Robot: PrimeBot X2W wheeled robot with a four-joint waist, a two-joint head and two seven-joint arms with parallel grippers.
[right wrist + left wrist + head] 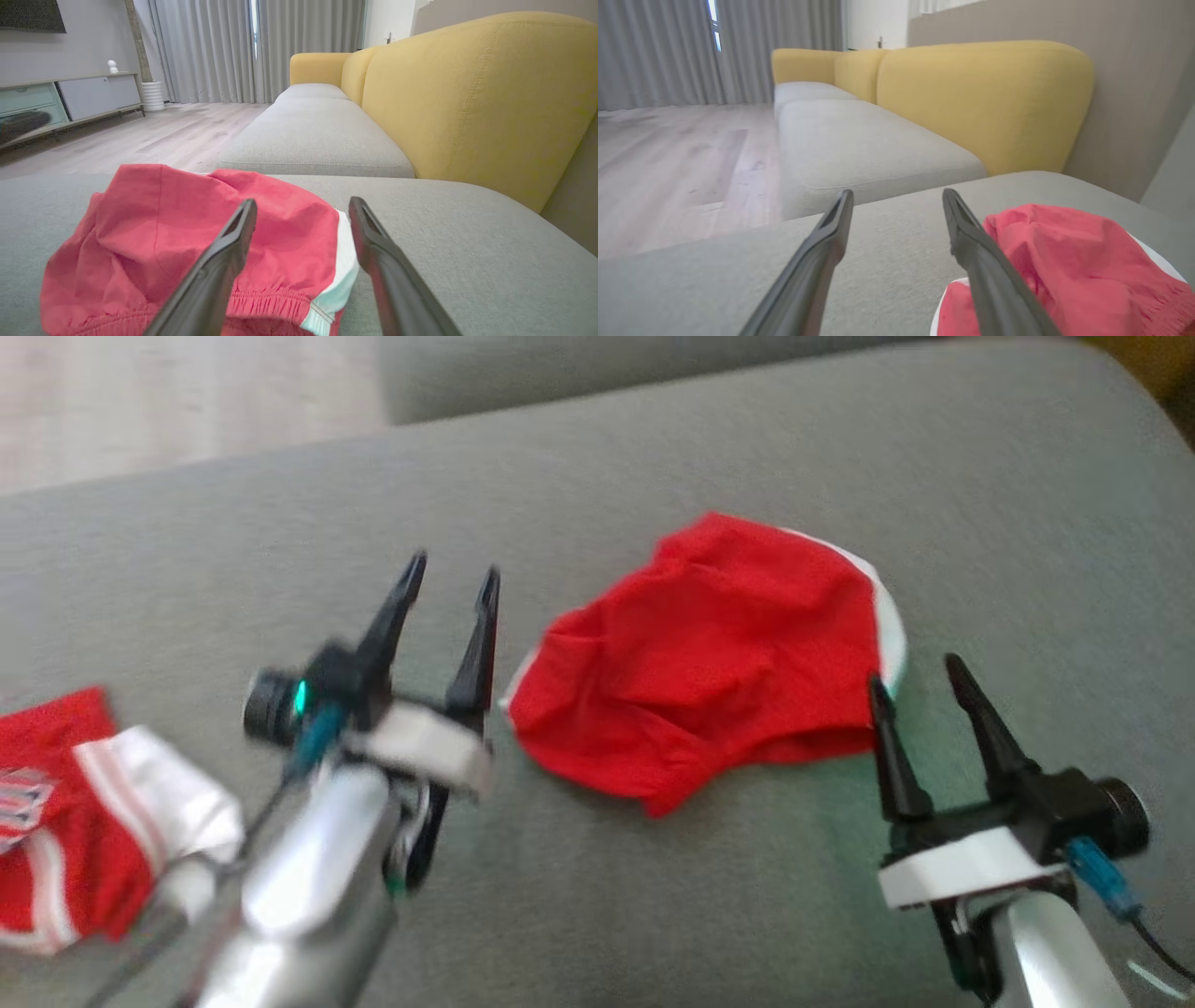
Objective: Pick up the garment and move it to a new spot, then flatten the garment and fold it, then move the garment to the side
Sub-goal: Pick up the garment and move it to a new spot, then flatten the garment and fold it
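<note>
A red garment (pixel 709 658) with a white side stripe lies crumpled on the grey cushion (pixel 653 457), near the middle. My left gripper (pixel 450 577) hovers just left of it, open and empty. In the left wrist view the garment (pixel 1069 261) sits right of my left gripper (pixel 897 195), beside the right finger. My right gripper (pixel 918 670) stands open at the garment's right edge, holding nothing. In the right wrist view the garment (pixel 154 233) lies below my right gripper (pixel 302 203), its elastic waistband and white stripe nearest the fingers.
A second red and white garment (pixel 75 812) lies bunched at the cushion's left edge. A yellow sofa back (pixel 476 93) rises behind the seat, with another grey cushion (pixel 317 135) beyond. Wooden floor (pixel 140 135) and a low cabinet (pixel 70 100) lie to the left.
</note>
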